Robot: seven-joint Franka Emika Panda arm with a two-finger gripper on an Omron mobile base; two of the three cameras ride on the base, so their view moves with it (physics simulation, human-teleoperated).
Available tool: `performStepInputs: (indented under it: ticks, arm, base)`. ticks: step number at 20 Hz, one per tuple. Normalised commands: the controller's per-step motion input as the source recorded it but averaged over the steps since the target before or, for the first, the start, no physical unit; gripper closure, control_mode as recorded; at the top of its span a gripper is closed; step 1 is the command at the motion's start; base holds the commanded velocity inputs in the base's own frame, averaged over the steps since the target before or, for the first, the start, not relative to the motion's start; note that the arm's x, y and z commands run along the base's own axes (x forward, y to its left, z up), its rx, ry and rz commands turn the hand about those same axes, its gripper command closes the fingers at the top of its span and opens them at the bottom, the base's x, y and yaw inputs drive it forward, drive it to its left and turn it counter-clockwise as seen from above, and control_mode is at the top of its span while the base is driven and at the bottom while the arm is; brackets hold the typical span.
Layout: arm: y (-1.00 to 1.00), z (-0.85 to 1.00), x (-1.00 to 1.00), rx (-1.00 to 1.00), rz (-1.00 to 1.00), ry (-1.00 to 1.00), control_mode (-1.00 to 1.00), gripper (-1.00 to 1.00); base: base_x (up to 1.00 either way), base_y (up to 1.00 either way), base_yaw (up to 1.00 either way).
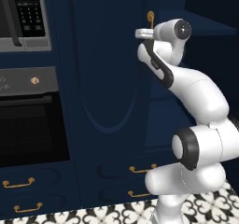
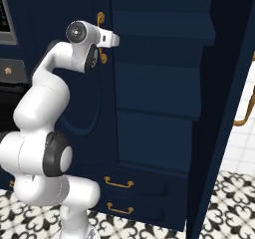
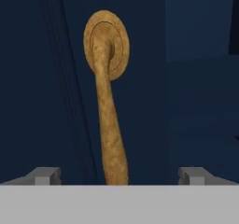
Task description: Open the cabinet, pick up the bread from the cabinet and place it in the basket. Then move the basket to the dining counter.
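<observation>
Two arched-panel doors belong to the tall navy cabinet [image 1: 109,78], the biggest thing here: the left door stands shut in front of the arm, while the right door [image 2: 226,108] is swung wide open, edge-on at the right of the right base view. Behind it navy shelves [image 2: 159,63] step back in the dark; what lies on them cannot be made out. Left of the cabinet sits a black oven [image 1: 28,125] with a microwave [image 1: 23,13] above it, and low navy drawers [image 2: 134,185] with short brass pulls run along the base over a black-and-white patterned floor [image 1: 210,204]. The white arm reaches up to the free edge of the shut door. There the pincer [image 3: 119,176] stands spread wide, one tip on either side of the long curved brass handle [image 3: 108,120], with clear space between each tip and the brass, pinching nothing. The handle's round mounting plate [image 3: 106,43] lies above the hand.
</observation>
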Motion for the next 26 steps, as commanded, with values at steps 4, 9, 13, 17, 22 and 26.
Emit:
performStepInputs:
  ticks: [4, 9, 13, 17, 22, 26]
  arm:
    - [0.06, 0.00, 0.21, 0.00, 0.00, 0.00, -1.00, -1.00]
    - [0.16, 0.00, 0.30, 0.00, 0.00, 0.01, -1.00, 1.00]
    - [0.00, 0.00, 0.28, 0.00, 0.00, 0.00, -1.00, 1.00]
    - [0.00, 0.00, 0.09, 0.00, 0.02, 0.02, -1.00, 1.00]
    - [0.53, 0.00, -0.07, 0.00, 0.07, 0.09, -1.00, 1.00]
    - [1.00, 0.00, -0.37, -0.01, 0.07, 0.12, -1.00, 1.00]
  base:
    - [0.00, 0.00, 0.00]
    - [0.00, 0.00, 0.00]
    - [0.00, 0.00, 0.00]
    - [0.00, 0.00, 0.00]
    - [0.00, 0.00, 0.00]
    - [0.00, 0.00, 0.00]
